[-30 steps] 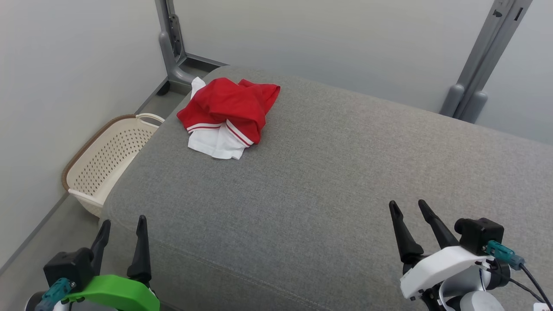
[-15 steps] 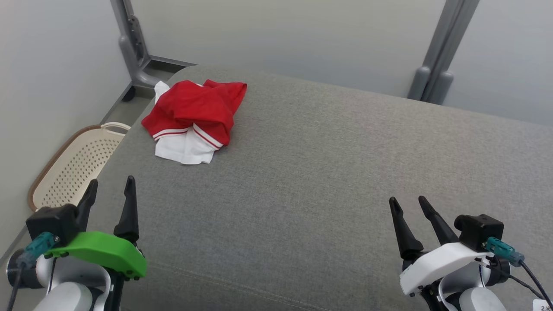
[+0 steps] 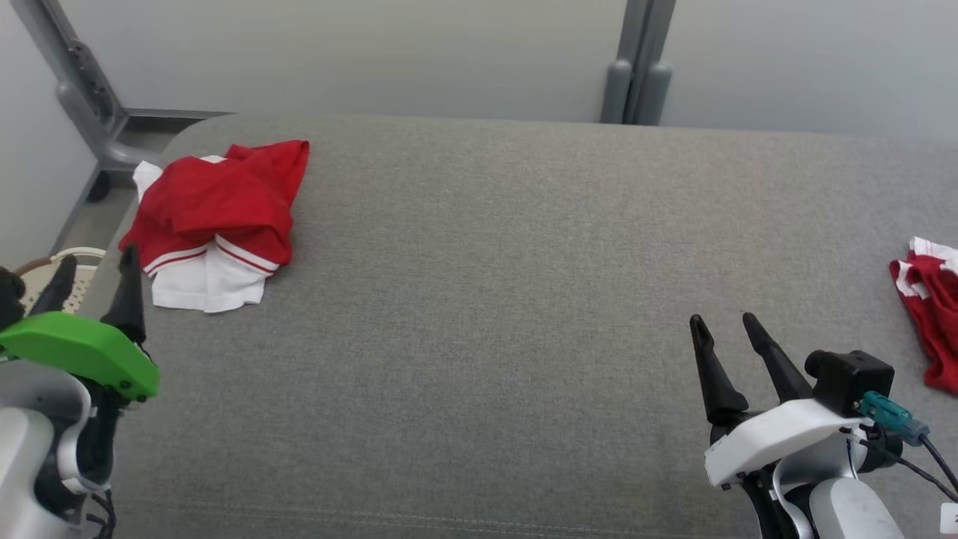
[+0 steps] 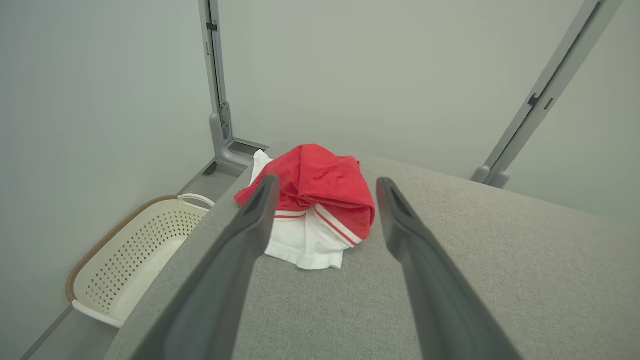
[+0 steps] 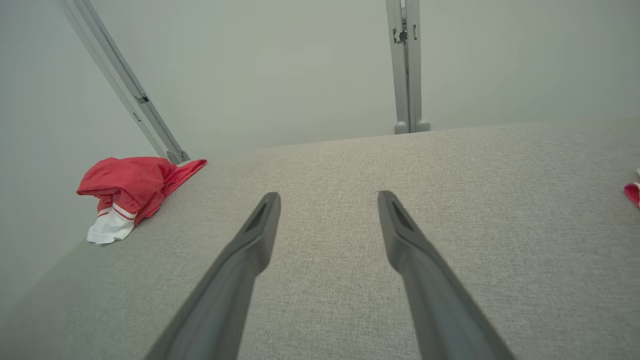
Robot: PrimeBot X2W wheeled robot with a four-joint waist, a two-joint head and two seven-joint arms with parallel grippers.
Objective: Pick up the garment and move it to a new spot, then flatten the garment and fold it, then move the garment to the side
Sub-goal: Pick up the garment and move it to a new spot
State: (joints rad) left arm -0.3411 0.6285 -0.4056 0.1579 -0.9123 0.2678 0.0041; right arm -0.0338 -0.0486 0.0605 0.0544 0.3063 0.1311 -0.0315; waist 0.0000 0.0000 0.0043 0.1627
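Note:
The garment [image 3: 217, 209] is a crumpled red and white piece lying at the far left corner of the grey padded surface [image 3: 486, 299]. My left gripper [image 3: 99, 254] stands open just short of its near left edge, with nothing between the fingers. In the left wrist view the garment [image 4: 320, 200] lies straight ahead between the spread fingers of the left gripper [image 4: 327, 179]. My right gripper [image 3: 723, 317] is open and empty at the lower right, far from the garment [image 5: 130, 185]; the right wrist view shows the right gripper [image 5: 328, 193] over bare fabric.
A second red and white garment [image 3: 928, 307] lies at the right edge of the surface. A cream perforated basket [image 4: 135, 255] sits on the floor left of the surface. Grey metal posts [image 3: 636, 75] stand against the pale walls behind.
The head view has swung right, so everything slid left and the second garment came into the picture. My left gripper has come forward, closer to the garment. Both grippers stay open.

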